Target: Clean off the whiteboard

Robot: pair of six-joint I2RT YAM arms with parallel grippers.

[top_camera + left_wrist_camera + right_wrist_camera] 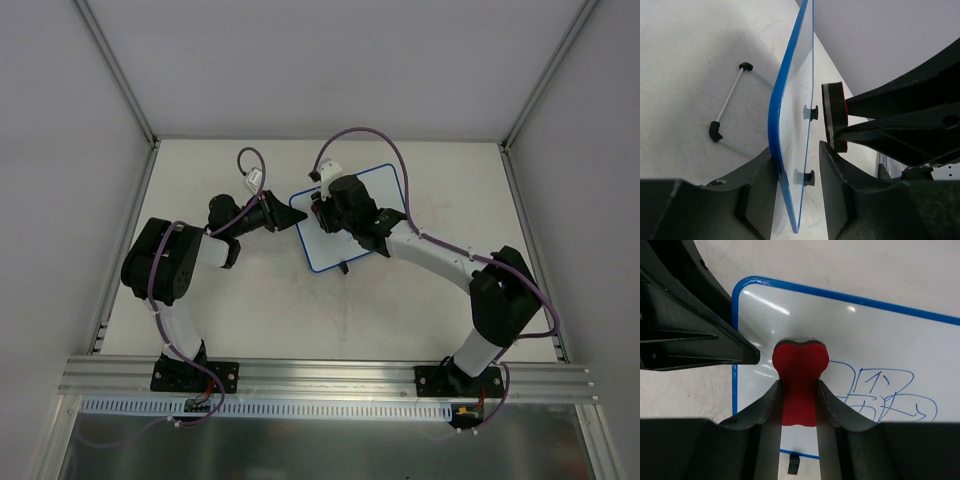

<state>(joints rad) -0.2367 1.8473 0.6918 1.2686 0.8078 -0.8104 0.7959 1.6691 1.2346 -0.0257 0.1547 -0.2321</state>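
Note:
The whiteboard with its blue frame lies in the middle of the table, and blue scribbles mark its face. My left gripper straddles its left edge. In the left wrist view the board stands edge-on between the jaws: one finger touches the blue frame, and a gap shows at the other. My right gripper is shut on the red eraser, which is held over the white face to the left of the scribbles. From the left wrist the eraser sits close to the board's face.
A thin white rod with black ends lies on the table behind the board. Small black feet stick out at the board's edge. Grey walls close the table on three sides, and an aluminium rail runs along the near edge.

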